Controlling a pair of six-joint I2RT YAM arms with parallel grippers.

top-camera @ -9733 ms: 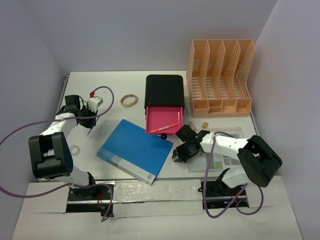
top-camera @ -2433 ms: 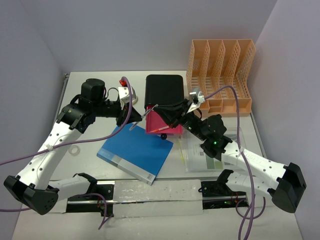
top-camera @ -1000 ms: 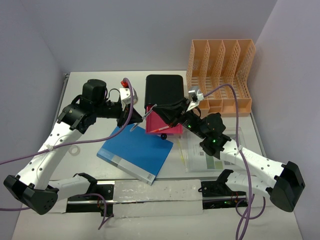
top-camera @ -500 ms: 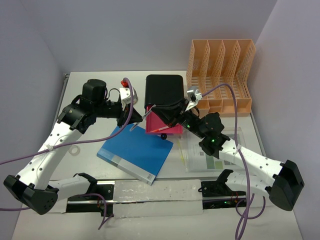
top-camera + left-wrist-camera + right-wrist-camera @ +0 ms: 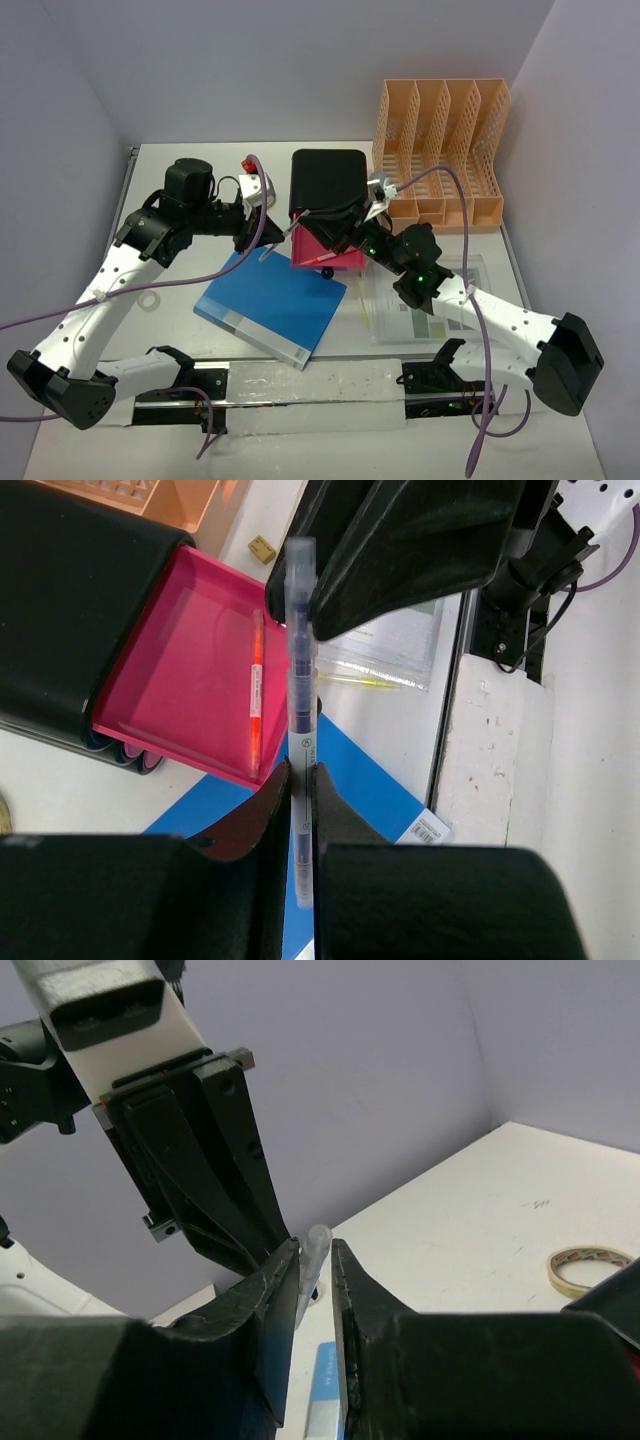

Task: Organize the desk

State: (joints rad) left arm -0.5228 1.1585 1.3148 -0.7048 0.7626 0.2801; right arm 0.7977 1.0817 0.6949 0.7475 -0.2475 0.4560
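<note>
The white counter (image 5: 180, 180) stretches under both arms, from their bases at the near edge to the back wall. The two arms meet in the air above its middle, over the open pink drawer (image 5: 190, 670) of a black drawer box (image 5: 328, 180). The left jaws are clenched on the lower barrel of a translucent pen (image 5: 300, 720), which sticks out toward the right arm. The right jaws stand on either side of the pen's capped end. From the right wrist view the pads sit very close to it, but I cannot tell whether they press it or have let go.

An orange pen (image 5: 256, 695) lies inside the drawer. A blue folder (image 5: 270, 300) lies flat just in front of the drawer, near the left arm. An orange file rack (image 5: 440, 155) stands at the far right beside the black box. A clear sleeve with a printed sheet (image 5: 430, 315) lies under the right arm. A tape roll (image 5: 585, 1265) rests on the counter behind the left jaws.
</note>
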